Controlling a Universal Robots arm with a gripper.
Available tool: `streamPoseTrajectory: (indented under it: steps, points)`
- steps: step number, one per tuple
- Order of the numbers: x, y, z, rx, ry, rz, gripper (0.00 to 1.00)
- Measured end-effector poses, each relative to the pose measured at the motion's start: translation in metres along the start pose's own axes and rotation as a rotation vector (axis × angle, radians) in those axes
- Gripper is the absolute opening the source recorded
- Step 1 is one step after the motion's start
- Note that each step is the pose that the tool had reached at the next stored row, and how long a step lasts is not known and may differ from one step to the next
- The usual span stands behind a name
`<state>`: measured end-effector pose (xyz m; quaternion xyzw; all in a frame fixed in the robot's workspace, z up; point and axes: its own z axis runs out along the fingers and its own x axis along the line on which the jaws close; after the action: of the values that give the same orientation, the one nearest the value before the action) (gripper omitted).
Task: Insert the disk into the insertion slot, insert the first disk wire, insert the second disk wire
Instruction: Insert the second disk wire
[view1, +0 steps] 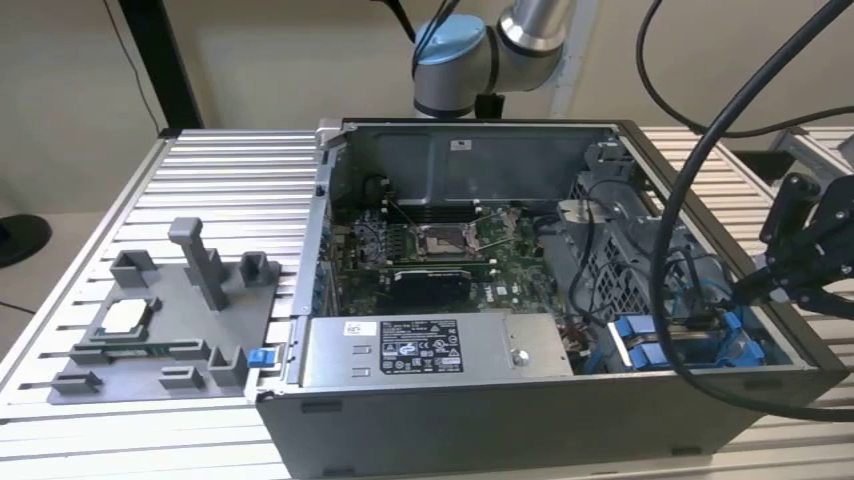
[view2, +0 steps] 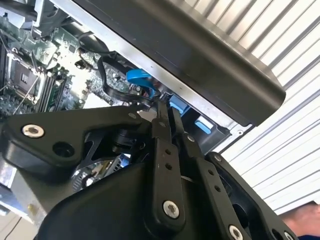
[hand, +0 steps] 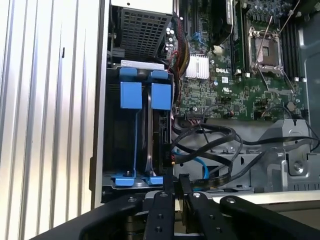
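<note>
The disk (hand: 148, 142) stands on edge in its blue carrier (hand: 134, 95), down inside the insertion slot (hand: 112, 150) at the case's corner. In the exterior view the blue carrier (view1: 638, 335) shows in the slot (view1: 707, 350) at the case's front right. My black gripper (view1: 754, 285) hovers over the case's right wall, just above the slot. In both wrist views its fingertips (hand: 175, 181) (view2: 167, 107) stand close together, shut. Black wires (hand: 205, 145) and a blue-plugged wire (view2: 137, 77) lie beside the slot. One black wire (view2: 107, 85) runs up to the fingertips; I cannot tell whether it is pinched.
The open case (view1: 534, 420) sits on a ribbed aluminium table (view1: 227, 160). A grey labelled power-supply box (view1: 400, 350) lies along its front and the motherboard (view1: 441, 250) behind it. A grey fixture (view1: 160, 320) stands at the exterior view's left. Thick black cables (view1: 687, 200) hang across the right.
</note>
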<state>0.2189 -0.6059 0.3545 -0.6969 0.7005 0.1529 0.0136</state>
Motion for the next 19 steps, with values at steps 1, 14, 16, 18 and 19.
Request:
streamPoseTrajectory:
  steps: [1,14,16,18,19]
  points:
    - [0.0012,0.0,-0.0002,-0.001,-0.0004,0.001,0.0]
    - [0.0033,0.0028,-0.002,-0.0023,-0.0037,0.015,0.0]
    - [0.0028,0.0053,-0.0033,-0.0017,-0.0046,0.017,0.0]
    - [0.0024,0.008,-0.004,-0.0011,-0.0051,0.02,0.0]
    - [0.0022,0.0095,-0.0044,-0.0007,-0.0052,0.021,0.0]
